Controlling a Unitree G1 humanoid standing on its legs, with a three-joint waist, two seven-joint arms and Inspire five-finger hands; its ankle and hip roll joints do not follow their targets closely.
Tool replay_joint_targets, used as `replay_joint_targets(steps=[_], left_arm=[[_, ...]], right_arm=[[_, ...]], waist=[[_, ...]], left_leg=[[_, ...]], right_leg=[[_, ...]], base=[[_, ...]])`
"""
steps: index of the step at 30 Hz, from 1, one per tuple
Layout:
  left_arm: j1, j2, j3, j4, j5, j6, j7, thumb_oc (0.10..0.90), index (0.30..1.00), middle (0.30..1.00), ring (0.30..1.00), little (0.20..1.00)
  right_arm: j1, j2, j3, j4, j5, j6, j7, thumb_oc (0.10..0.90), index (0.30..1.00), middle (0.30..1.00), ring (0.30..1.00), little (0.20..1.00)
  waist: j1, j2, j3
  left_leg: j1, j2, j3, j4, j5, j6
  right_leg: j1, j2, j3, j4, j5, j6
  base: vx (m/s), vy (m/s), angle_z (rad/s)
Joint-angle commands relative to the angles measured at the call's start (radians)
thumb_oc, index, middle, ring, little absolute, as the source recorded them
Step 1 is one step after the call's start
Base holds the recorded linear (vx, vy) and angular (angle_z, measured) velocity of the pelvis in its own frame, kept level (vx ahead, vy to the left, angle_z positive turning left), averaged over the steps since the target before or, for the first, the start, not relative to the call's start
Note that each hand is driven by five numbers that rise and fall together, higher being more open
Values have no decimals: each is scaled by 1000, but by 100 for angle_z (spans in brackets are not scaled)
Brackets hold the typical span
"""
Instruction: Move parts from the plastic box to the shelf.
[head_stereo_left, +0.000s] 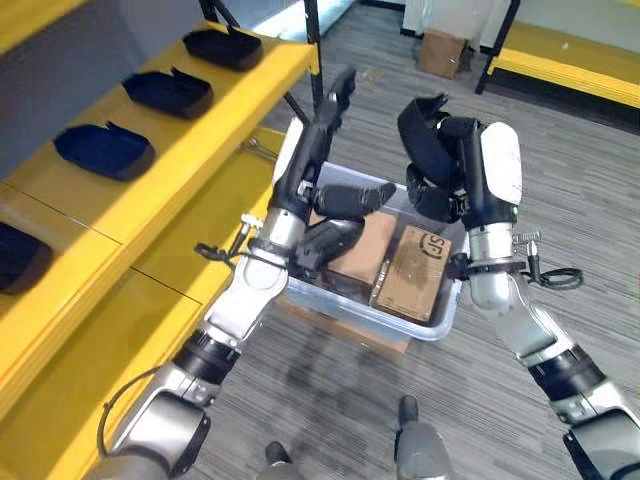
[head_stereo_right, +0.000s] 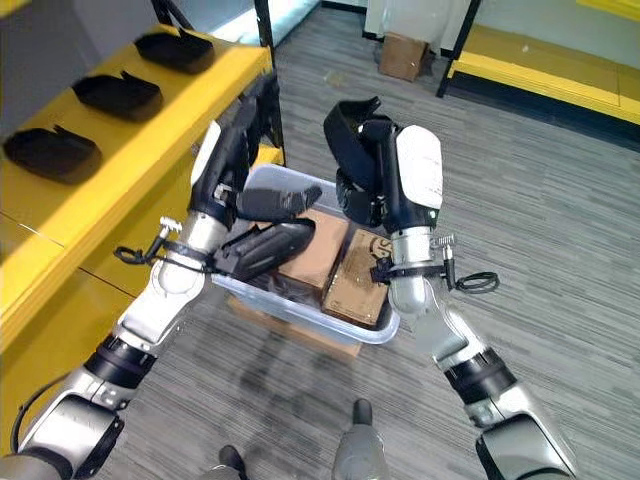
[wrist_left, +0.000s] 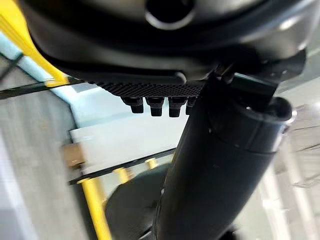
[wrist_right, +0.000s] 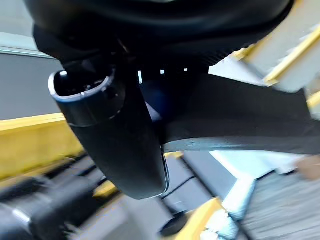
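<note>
A clear plastic box (head_stereo_left: 441, 322) stands on a brown carton by the yellow shelf (head_stereo_left: 190, 150). It holds two brown cartons (head_stereo_left: 412, 272) and black moulded parts (head_stereo_left: 350, 198). My right hand (head_stereo_left: 447, 165) is raised above the box's right half. Its fingers are curled round a black part (head_stereo_right: 350, 122), which the right wrist view shows as a flat dark piece (wrist_right: 240, 120) past the thumb. My left hand (head_stereo_left: 318, 140) reaches up over the box's left edge towards the shelf post, fingers straight and holding nothing. Its thumb (wrist_left: 220, 170) stands free in the left wrist view.
Several black parts (head_stereo_left: 170, 92) lie in a row on the upper shelf board, another (head_stereo_left: 20, 255) at the left edge. A lower shelf board (head_stereo_left: 150, 300) sits beside the box. A cardboard box (head_stereo_left: 442, 52) and a second yellow rack (head_stereo_left: 570, 60) stand farther off.
</note>
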Motion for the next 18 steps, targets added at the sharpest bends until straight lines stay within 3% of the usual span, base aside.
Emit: replay_joint_targets(steps=[1,6,8,10,12,16,18], left_arm=[[40,-27,41,-71,-129,-34,-79,900,1000,1000,1000,1000],[405,132,159,-297,-299,-188,-422,900,1000,1000,1000,1000],[526,190,235,-400,-376,-200,-510,900,1000,1000,1000,1000],[586,219,289,-440,-405,-208,-541,900,1000,1000,1000,1000],[606,231,307,-457,-422,-217,-543,900,1000,1000,1000,1000],[599,221,307,-470,-448,-213,-599,900,1000,1000,1000,1000],[590,231,318,-476,-469,-214,-627,900,1000,1000,1000,1000]], right_arm=[[-14,-31,-62,-134,-85,-99,-23,400,300,300,300,300],[260,-152,-280,-329,-118,-110,-47,400,300,300,300,300],[323,-179,-356,-384,-121,-124,-39,400,300,300,300,300],[297,-191,-349,-390,-139,-129,-40,400,300,300,300,300],[259,-201,-325,-383,-140,-129,-41,400,300,300,300,300],[218,-226,-308,-400,-162,-90,-17,400,300,300,300,300],[247,-258,-331,-426,-180,-86,-20,400,300,300,300,300]], waist=[[24,-22,-210],[67,-17,-225],[100,-17,-219],[132,-15,-212],[150,-13,-214],[172,-18,-222],[169,-19,-227]], left_leg=[[-19,83,-90,-43,59,13],[-70,38,-250,-92,72,30],[-87,18,-296,-84,67,32],[-97,15,-330,-79,74,31],[-95,24,-327,-92,87,27],[-121,53,-255,-100,123,10],[-144,56,-187,-91,137,4]], right_leg=[[37,-55,114,2,-62,55],[51,19,218,6,-102,36],[68,33,213,7,-118,27],[77,39,195,11,-125,14],[78,38,173,14,-131,8],[111,28,81,24,-166,-2],[124,20,15,25,-172,-5]], base=[[45,87,53],[-40,40,90],[-3,30,117],[4,40,61],[-6,55,40],[25,95,61],[3,168,67]])
